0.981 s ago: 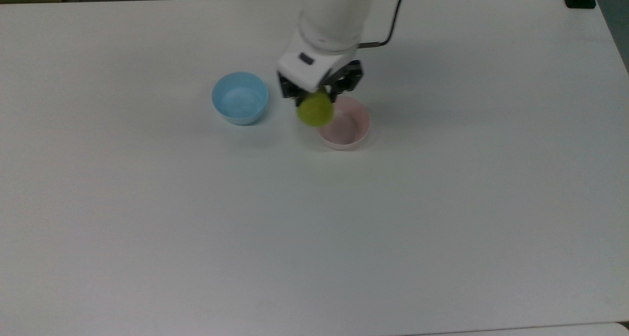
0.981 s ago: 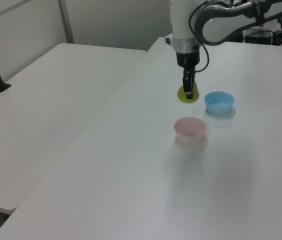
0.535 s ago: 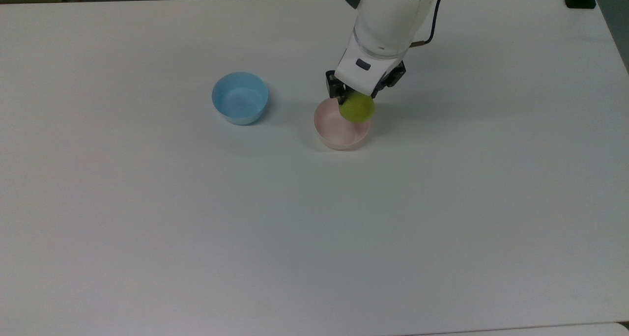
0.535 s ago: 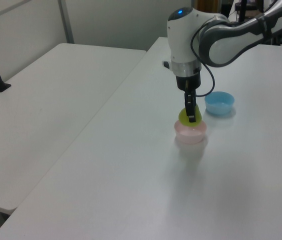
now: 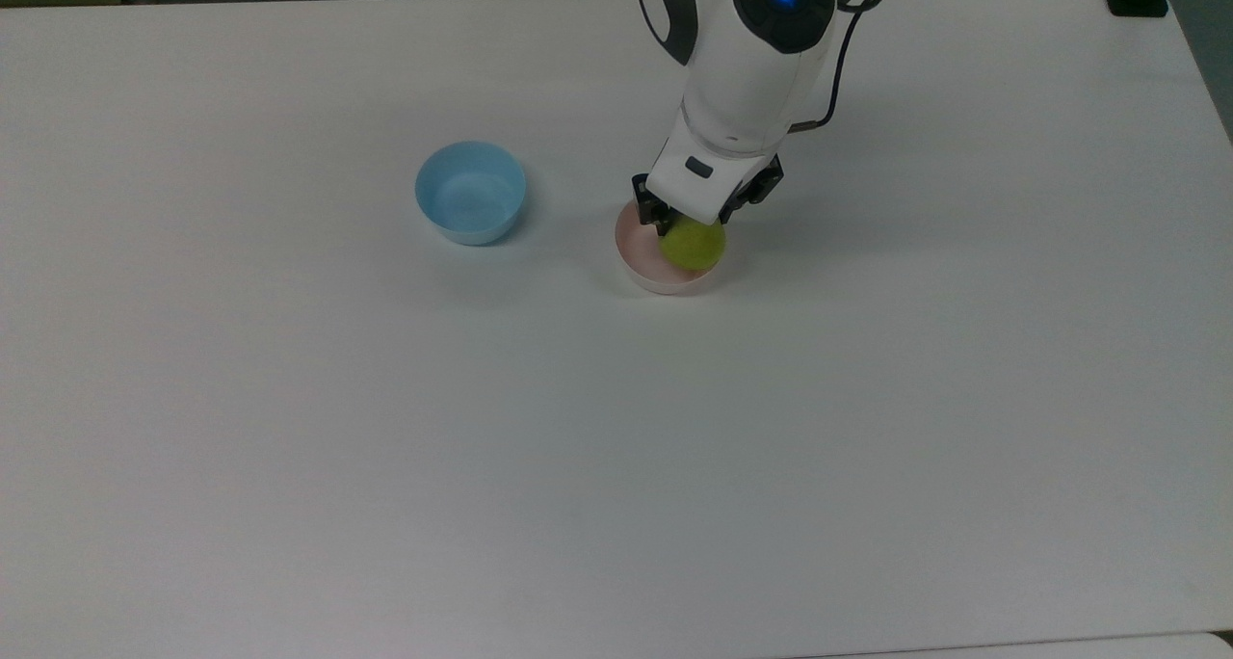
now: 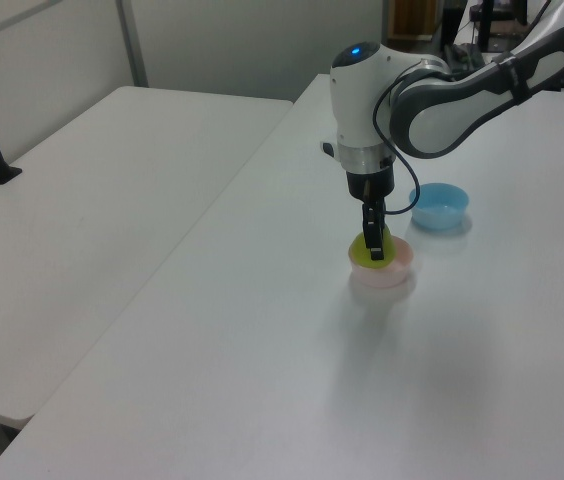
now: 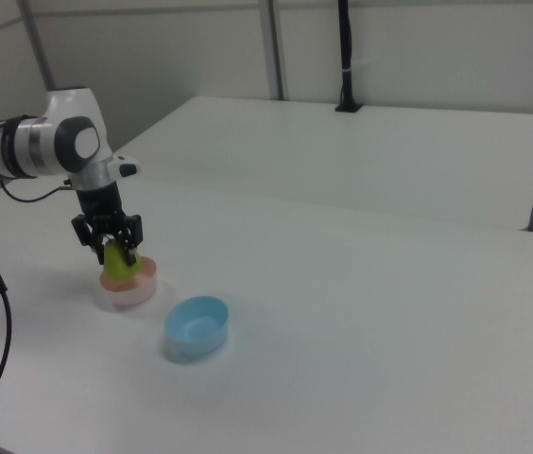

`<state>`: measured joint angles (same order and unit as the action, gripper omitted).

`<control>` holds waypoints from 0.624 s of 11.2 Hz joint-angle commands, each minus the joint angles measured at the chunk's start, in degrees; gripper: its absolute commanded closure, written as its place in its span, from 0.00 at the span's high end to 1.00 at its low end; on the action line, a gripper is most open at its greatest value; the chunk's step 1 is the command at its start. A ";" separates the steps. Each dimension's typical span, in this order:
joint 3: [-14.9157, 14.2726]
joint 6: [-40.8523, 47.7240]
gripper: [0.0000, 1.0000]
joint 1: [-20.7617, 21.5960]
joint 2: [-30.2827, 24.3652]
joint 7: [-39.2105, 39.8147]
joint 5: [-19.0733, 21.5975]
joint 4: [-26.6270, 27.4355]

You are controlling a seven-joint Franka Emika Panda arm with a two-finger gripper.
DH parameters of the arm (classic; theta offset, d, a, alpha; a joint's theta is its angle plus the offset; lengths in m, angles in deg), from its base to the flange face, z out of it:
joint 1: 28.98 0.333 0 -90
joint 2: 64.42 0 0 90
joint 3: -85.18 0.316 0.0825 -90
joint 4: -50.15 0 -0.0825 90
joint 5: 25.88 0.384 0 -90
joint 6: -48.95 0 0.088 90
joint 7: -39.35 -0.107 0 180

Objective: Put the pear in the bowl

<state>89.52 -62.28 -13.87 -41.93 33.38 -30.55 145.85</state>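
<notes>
Gripper [image 5: 690,221] was closed on the pear [image 5: 694,244], fingers [image 7: 130,248] clamped either side of its upper part, arm coming down from above. The pear hung straight below the gripper, long axis roughly vertical w/ the fat end down, and it sat over the pink bowl [image 5: 641,264], partly below rim level in the left view, toward the top view's right side of the bowl. Couldn't tell whether the fruit's base touched the bowl floor yet. So the relation that mattered: pear directly under the fingers and inside the bowl's rim, not over bare table [image 5: 616,447]. Judging from this, the carry looked done and the next step was prob. just opening the fingers; risk was the pear rolling against the bowl's wall or nudging the light bowl on release. The blue bowl [image 5: 470,193] stood apart on the top view's left of the pink one, nothing in it.
</notes>
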 commanded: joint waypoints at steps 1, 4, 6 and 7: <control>-0.12 -2.06 0.65 -0.43 0.09 -0.45 -0.16 1.34; -0.12 -1.54 0.96 -0.87 -0.26 -0.53 -0.16 1.08; -0.12 -1.01 0.98 -0.96 -1.48 -0.62 -0.08 0.90; -0.21 -0.05 1.00 -0.96 -2.62 -0.62 -0.08 0.72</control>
<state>89.49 -62.55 -14.76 -41.35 33.38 -30.56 145.48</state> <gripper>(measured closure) 0.018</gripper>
